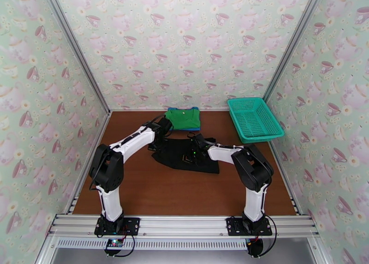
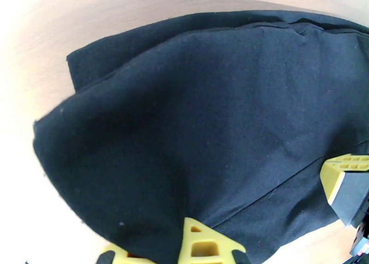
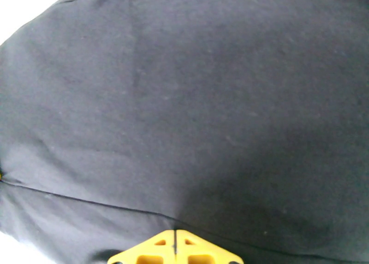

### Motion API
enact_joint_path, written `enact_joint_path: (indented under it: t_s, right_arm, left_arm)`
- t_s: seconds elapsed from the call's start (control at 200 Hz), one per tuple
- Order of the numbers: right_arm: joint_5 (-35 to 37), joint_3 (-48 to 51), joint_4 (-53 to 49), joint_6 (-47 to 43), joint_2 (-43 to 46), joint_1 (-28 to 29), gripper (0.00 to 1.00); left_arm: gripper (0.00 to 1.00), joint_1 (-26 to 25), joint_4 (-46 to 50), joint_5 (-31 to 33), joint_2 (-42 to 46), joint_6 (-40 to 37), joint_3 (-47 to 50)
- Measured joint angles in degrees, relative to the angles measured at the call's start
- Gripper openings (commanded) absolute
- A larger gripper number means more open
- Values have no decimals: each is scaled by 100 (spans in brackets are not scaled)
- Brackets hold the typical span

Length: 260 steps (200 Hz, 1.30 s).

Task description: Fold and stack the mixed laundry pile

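Note:
The black garment (image 1: 187, 155) lies spread in the middle of the brown table. Behind it the bright green shirt (image 1: 183, 117) sits folded on top of the bright blue shirt (image 1: 193, 128), whose edge peeks out underneath. My left gripper (image 1: 160, 139) is at the black garment's far left edge, and in the left wrist view it (image 2: 207, 245) is shut on the black cloth (image 2: 198, 122). Near the garment's middle my right gripper (image 1: 197, 143) has its yellow tips pressed together (image 3: 175, 249) on the black cloth (image 3: 193, 113) at a seam.
A teal lattice basket (image 1: 270, 131) stands at the back right, next to the wall. Patterned walls close in the table on three sides. Bare brown table (image 1: 184, 191) lies between the black garment and the arm bases. A second yellow fingertip (image 2: 343, 170) shows at the right edge of the left wrist view.

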<state>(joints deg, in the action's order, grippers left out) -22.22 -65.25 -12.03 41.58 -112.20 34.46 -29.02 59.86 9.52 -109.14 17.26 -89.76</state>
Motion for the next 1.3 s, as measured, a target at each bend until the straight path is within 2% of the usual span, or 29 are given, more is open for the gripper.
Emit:
enact_joint_path:
  t_s: [0.14,0.316,0.536,0.581,0.736,0.886,1.057,1.302]
  right_arm:
    - [-201,-264,219,105,-291,120,0]
    - [-350,-503,494,201,-560,302,0]
    - [-299,-361,446,127,-400,223,0]
    - [-214,-164,315,68,-195,151,5]
    - [199,638,-448,-337,1182,-542,20]
    - [415,1241,-789,-813,2293,-1447,28]
    - [538,1709,-1154,-1351,2201,-2326,32]
    - [490,1670,-1185,-1639,1810,-2393,32]
  left_arm:
    - [0,-157,192,42,0,-17,-422]
    - [0,-684,431,37,-22,33,-957]
    - [0,-1091,697,17,-282,153,-1467]
    - [0,-1110,741,17,-352,184,-1532]
    - [0,-1121,874,24,-514,223,-1591]
    - [0,-1121,1045,55,-584,221,-1786]
    - [0,-1121,1167,94,-695,219,-2079]
    - [0,-1158,1292,118,-855,216,-2310]
